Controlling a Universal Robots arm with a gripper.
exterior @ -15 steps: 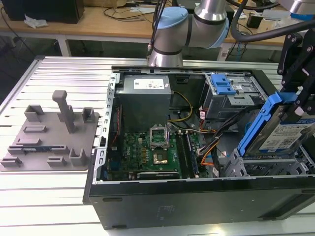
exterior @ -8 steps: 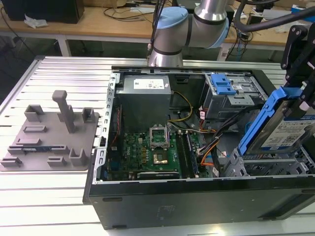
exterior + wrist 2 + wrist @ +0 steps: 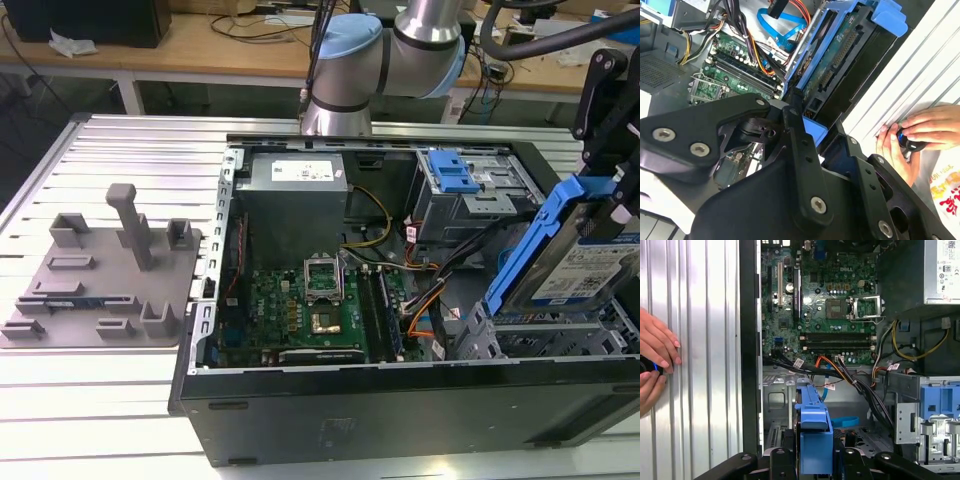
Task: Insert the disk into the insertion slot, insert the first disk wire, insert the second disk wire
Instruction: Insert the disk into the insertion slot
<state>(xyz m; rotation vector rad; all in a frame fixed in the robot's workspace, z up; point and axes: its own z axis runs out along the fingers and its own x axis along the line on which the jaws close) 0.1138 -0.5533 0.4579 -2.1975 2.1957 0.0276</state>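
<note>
In the exterior view my gripper [image 3: 612, 170] is shut on the disk [image 3: 575, 255], a silver drive with a white label in a bright blue carrier. The disk hangs tilted over the right end of the open computer case. Right under it lies the insertion slot [image 3: 535, 338], a low grey perforated cage. The second wrist view shows the disk's green underside [image 3: 840, 55] ahead of my black fingers [image 3: 796, 135]. In the first wrist view the blue carrier's edge [image 3: 815, 440] stands over the grey bay [image 3: 775, 405]. Loose orange [image 3: 825, 362] and blue [image 3: 842, 421] wires lie beside the bay.
A taller grey drive box with a blue latch [image 3: 455, 180] stands behind the slot. The motherboard [image 3: 310, 310] and power supply [image 3: 295, 180] fill the case's left half. A grey fixture plate [image 3: 100, 270] sits on the slatted table. A person's hands [image 3: 655, 360] hold a small black object beside the case.
</note>
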